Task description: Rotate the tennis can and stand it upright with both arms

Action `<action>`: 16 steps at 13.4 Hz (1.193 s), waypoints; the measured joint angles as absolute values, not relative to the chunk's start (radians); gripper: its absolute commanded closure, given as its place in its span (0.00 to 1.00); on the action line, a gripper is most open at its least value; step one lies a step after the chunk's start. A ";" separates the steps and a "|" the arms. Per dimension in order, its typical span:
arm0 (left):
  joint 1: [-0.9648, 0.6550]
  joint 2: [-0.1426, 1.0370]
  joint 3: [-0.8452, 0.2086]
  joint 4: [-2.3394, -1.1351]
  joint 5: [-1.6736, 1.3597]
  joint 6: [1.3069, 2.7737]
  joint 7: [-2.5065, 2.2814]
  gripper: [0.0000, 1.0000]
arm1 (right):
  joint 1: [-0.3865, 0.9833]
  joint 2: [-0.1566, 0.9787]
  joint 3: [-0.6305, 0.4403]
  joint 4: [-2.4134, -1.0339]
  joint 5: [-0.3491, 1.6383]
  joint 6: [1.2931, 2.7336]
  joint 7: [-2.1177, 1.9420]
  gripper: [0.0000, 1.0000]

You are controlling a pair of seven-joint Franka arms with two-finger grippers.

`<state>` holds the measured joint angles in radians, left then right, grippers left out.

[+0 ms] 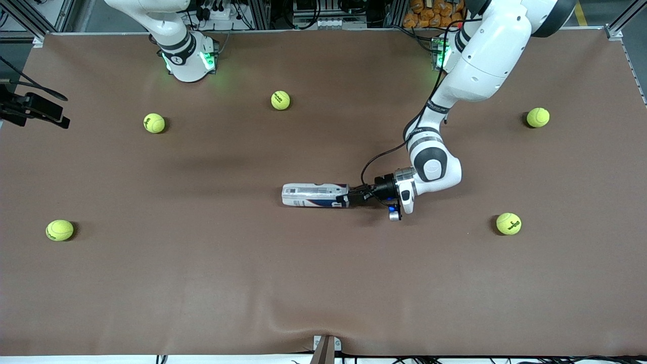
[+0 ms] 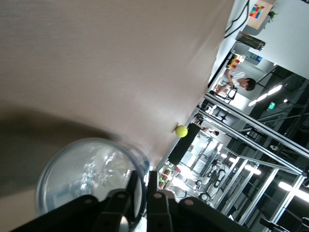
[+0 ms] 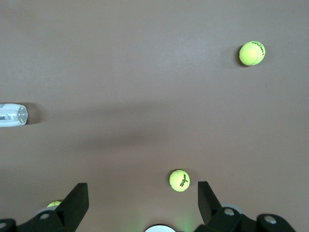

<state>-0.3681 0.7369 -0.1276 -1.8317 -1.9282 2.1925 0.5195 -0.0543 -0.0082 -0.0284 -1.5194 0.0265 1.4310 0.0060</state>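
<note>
The tennis can (image 1: 313, 195) lies on its side at the middle of the table, white and navy label up. My left gripper (image 1: 345, 198) is low at the can's end that points toward the left arm's end of the table. In the left wrist view the gripper (image 2: 142, 176) is shut on the rim of the can (image 2: 91, 179), one finger inside and one outside. My right gripper (image 3: 141, 191) is open and empty, high over the table and at the edge of the front view. The can's other end (image 3: 12, 115) shows at the edge of the right wrist view.
Several yellow-green tennis balls lie scattered: one (image 1: 280, 100) and another (image 1: 154, 123) near the right arm's base, one (image 1: 508, 223) beside the left arm's elbow, others toward the table's ends. My black right gripper (image 1: 30, 108) juts in at the right arm's end.
</note>
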 measured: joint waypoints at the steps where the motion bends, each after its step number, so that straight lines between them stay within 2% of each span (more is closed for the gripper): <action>1: -0.370 0.737 -0.128 -1.816 -1.927 2.192 0.511 1.00 | -0.054 -0.008 -0.029 -1.512 0.026 1.431 0.008 0.00; 3: -0.373 0.735 -0.127 -1.780 -1.867 2.193 0.475 1.00 | -0.056 -0.008 -0.032 -1.501 0.026 1.435 0.009 0.00; 7: -0.350 0.684 -0.121 -1.659 -1.548 2.193 0.138 1.00 | -0.055 -0.008 -0.032 -1.466 0.031 1.437 0.009 0.00; 11: -0.347 0.596 -0.120 -1.604 -1.359 2.192 -0.056 1.00 | -0.056 -0.008 -0.034 -1.460 0.032 1.435 0.009 0.00; 16: -0.363 0.564 -0.128 -1.511 -1.047 2.192 -0.338 1.00 | -0.054 -0.008 -0.027 -1.452 0.035 1.432 0.009 0.00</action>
